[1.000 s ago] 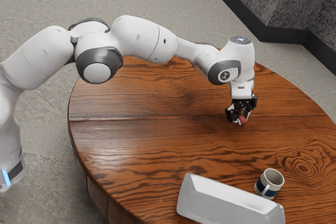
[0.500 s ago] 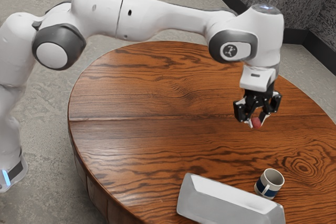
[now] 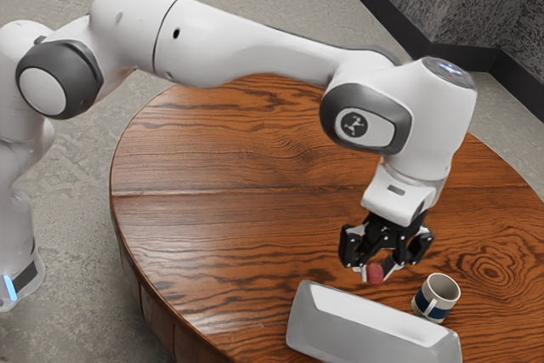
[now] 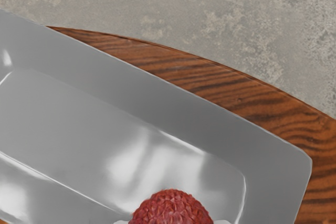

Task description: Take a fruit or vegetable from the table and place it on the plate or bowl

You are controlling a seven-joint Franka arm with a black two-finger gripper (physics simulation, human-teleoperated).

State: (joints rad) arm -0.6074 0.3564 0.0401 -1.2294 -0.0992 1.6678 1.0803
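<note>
Red fruit [image 3: 375, 275] in the pincer [image 3: 376, 268] has moved over the plate [image 3: 340, 329].

White seven-joint arm [image 3: 255, 40] reaching across from the exterior view's left, wrist bent downward.
Its black two-finger gripper [image 3: 374, 268] points down, both fingers pinching a small red bumpy fruit [image 3: 375, 275] between them.

I am finding no words, numbers or brand names that I can read. The one sign I am seeing is a small white emblem [image 3: 355, 123] on the dark grey round cap [image 3: 374, 108] of my arm [image 3: 255, 40]. Its shape is angular, and I am not making out any letters in it.
</note>
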